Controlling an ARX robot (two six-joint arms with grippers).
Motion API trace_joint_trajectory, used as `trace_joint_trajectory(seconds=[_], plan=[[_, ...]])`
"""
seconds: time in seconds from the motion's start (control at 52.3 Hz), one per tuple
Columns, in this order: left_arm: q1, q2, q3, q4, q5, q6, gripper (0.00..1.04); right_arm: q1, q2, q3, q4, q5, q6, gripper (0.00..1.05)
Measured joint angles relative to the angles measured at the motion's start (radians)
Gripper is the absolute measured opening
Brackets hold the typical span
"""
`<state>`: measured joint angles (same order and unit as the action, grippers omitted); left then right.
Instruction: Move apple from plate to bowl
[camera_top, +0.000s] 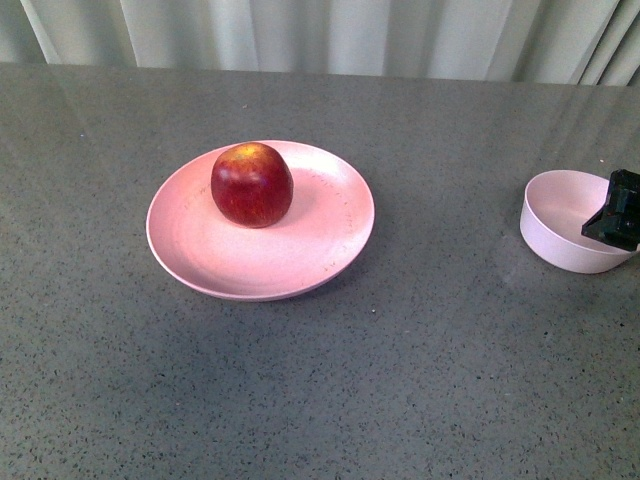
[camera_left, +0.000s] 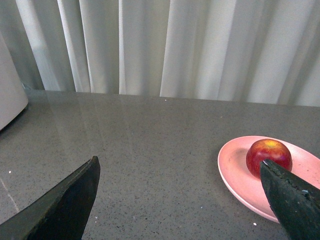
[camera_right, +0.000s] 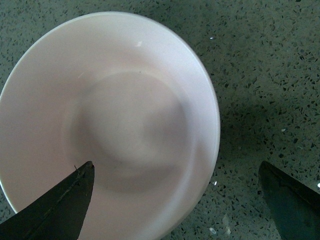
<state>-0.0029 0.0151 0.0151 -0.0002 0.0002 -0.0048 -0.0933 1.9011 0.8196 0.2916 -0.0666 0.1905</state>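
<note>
A dark red apple (camera_top: 251, 184) with a yellow patch on top rests on the wide salmon-pink plate (camera_top: 200, 255) in the middle of the grey table. The small pale pink bowl (camera_top: 560, 225) stands empty at the right edge. My right gripper (camera_top: 615, 212) hovers over the bowl's right side, open; in the right wrist view (camera_right: 177, 167) one finger is over the bowl (camera_right: 110, 120) and the other beyond its rim. My left gripper (camera_left: 177, 167) is open and low over bare table, left of the plate (camera_left: 235, 172) and apple (camera_left: 267, 152). It is out of the front view.
Pale curtains (camera_top: 320, 35) hang behind the table's far edge. A white rounded object (camera_left: 10, 95) stands at the table's edge in the left wrist view. Grey speckled tabletop (camera_top: 450, 360) lies between plate and bowl.
</note>
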Motion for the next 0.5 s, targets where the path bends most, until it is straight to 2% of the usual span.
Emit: trace_joint_trajectory(seconds=[0.057,0.21,0.497], plan=[[0.0,0.0,0.0,0.0,0.0,0.0,0.96,-0.003,0.006,0.008,-0.006,0.004,0.006,0.9],[0.0,0.0,0.0,0.0,0.0,0.0,0.96,-0.011,0.027,0.033,-0.024,0.028,0.021,0.69],[0.0,0.0,0.0,0.0,0.0,0.0,0.96,0.001,0.05,0.062,-0.065,0.037,0.051,0.13]])
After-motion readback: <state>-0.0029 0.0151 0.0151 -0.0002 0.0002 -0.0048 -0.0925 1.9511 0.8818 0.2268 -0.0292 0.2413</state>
